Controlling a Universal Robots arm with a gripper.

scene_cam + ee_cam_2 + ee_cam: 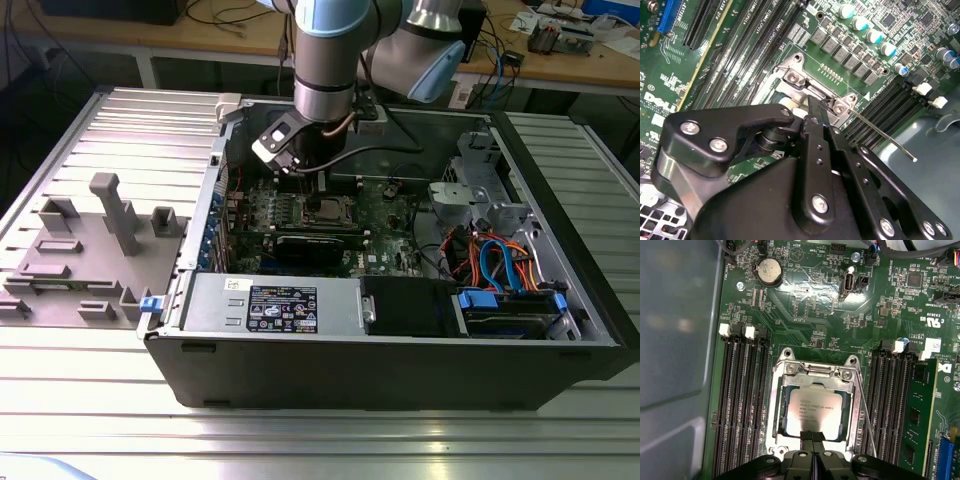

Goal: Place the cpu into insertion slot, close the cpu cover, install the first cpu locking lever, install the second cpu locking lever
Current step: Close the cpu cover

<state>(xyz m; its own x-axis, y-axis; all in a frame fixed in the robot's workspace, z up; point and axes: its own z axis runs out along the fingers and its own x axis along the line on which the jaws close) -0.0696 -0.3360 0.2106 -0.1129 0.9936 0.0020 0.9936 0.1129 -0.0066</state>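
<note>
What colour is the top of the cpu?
Silver-grey metal, clearest on the cpu in the first wrist view.

The first wrist view shows one small, flat, square cpu (815, 407) with a silver-grey metal top. There is also one thin silver metal cpu cover (854, 405), one thin silver wire lever (864, 412) and one round silver coin battery (769, 271). The long black memory slots (742, 405) stand in two banks. Each bank seems to hold four, though the outer rows are hard to separate. In the second wrist view, one row holds at least five small blue-topped cylindrical capacitors (860, 23). The exterior view shows one open dark grey computer case (400, 370).
</note>
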